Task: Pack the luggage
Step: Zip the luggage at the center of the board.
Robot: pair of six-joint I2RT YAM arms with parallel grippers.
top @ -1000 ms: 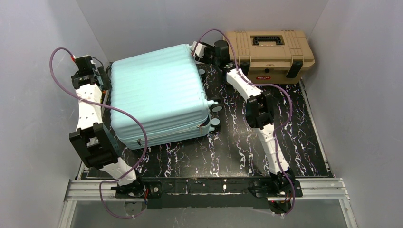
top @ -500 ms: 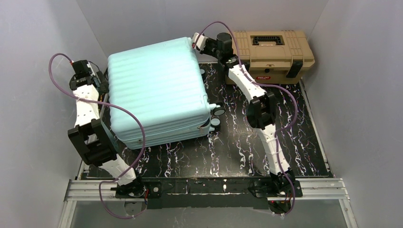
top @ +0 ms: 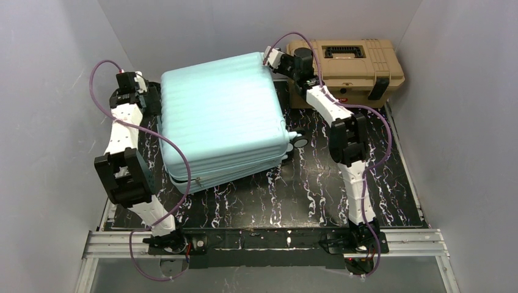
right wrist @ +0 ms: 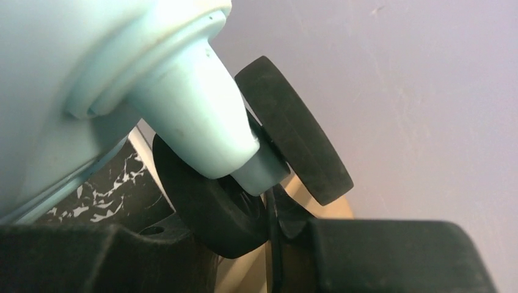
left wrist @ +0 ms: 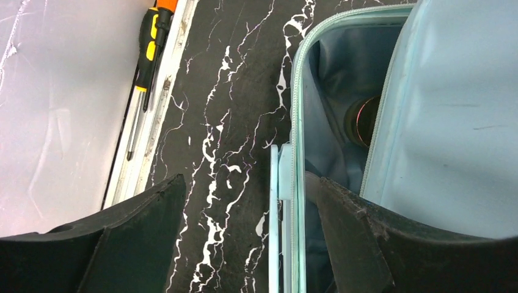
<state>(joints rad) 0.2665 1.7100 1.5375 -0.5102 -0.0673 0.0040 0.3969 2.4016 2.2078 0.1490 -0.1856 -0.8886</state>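
Here the suitcase (top: 223,116) lies ribbed shell up on the black marbled table (top: 293,195). A tan toolbox (top: 348,67) sits just beyond the suitcase's far right corner.

At the suitcase's left edge the left gripper (left wrist: 250,189) stands wide open, astride the rim of the lower shell. One finger (left wrist: 140,238) is outside the suitcase, over the table and apart from the rim. The other finger (left wrist: 366,232) reaches inside the suitcase, against the dark blue lining (left wrist: 342,67). The rim passes between them unpinched. On this side the lid stands ajar, and a dark round thing (left wrist: 361,119) shows deep inside the suitcase; what it is cannot be told. A screwdriver (left wrist: 149,49) with an orange, black and yellow handle lies left of the suitcase, along the table's edge.

At the suitcase's far right corner the right gripper (right wrist: 244,238) is drawn in around a twin caster. The nearer black wheel (right wrist: 207,207) sits down between the two fingers and is clamped there, while its twin (right wrist: 293,128) stands free above them. The pale mint stem of the caster slants down from the suitcase's corner to the wheels.
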